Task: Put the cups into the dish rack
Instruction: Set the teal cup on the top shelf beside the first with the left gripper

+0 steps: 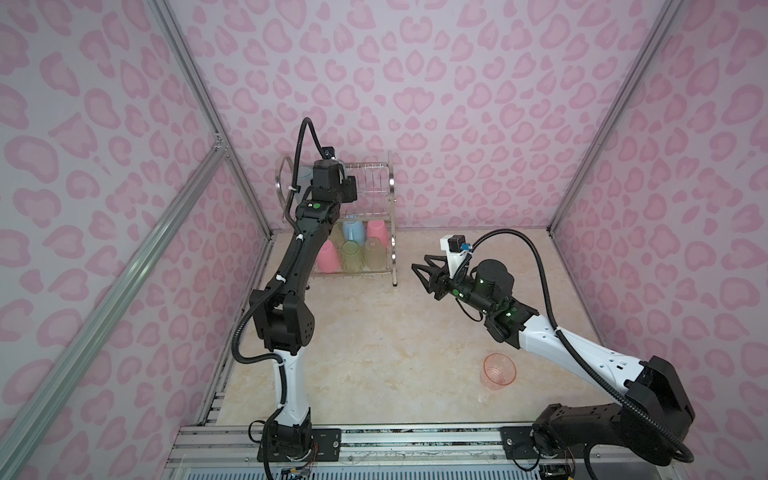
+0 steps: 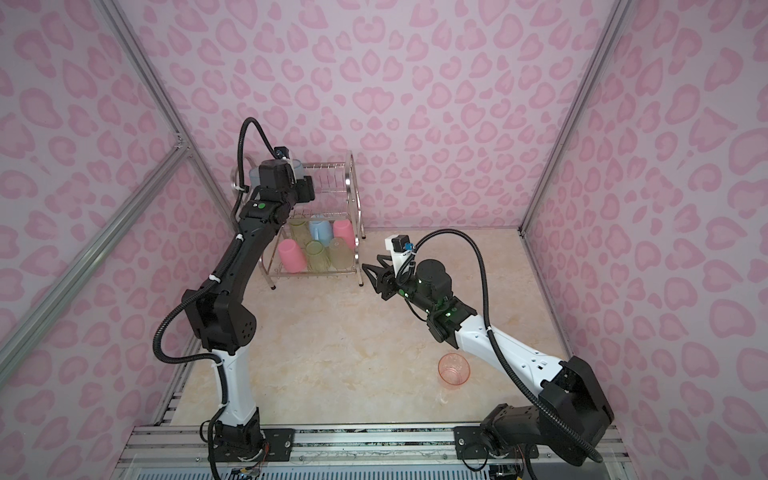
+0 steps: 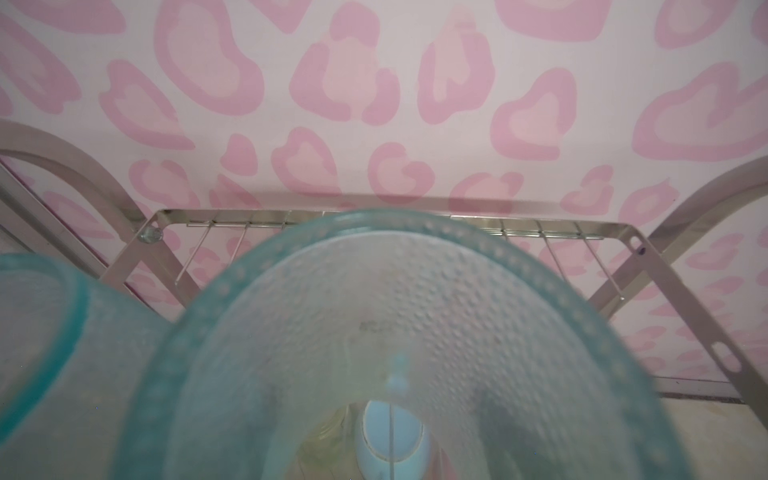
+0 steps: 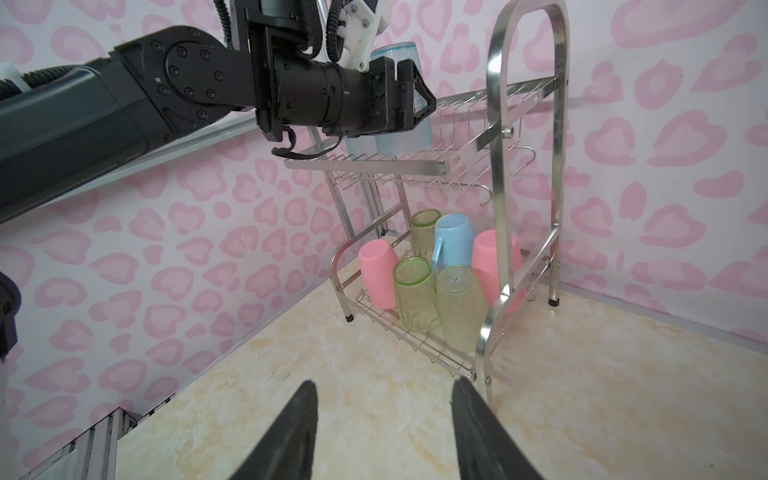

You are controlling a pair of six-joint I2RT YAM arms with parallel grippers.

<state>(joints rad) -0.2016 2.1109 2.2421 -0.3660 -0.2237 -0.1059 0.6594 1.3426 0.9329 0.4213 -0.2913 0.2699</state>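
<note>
The dish rack [image 1: 390,187] [image 2: 353,187] [image 4: 498,124] stands at the back wall. My left gripper [image 4: 422,93] is over its top shelf, shut on an upturned teal cup [image 4: 395,54] [image 3: 395,291] whose rim rests on the shelf wires. A second teal cup [image 3: 41,332] stands beside it. The lower shelf holds two pink cups [image 4: 376,274] [image 4: 490,257], three green cups [image 4: 413,291] and a light-blue mug [image 4: 453,241]. A clear peach cup [image 1: 498,371] [image 2: 454,371] stands upright on the table. My right gripper [image 1: 419,270] [image 2: 370,270] [image 4: 384,388] hangs open and empty right of the rack, facing it.
Pink patterned walls close in the marble-look table [image 1: 374,340] on three sides. The right arm's white forearm [image 1: 582,353] passes just right of the peach cup. Aluminium rails [image 1: 374,440] run along the front edge at the arm bases.
</note>
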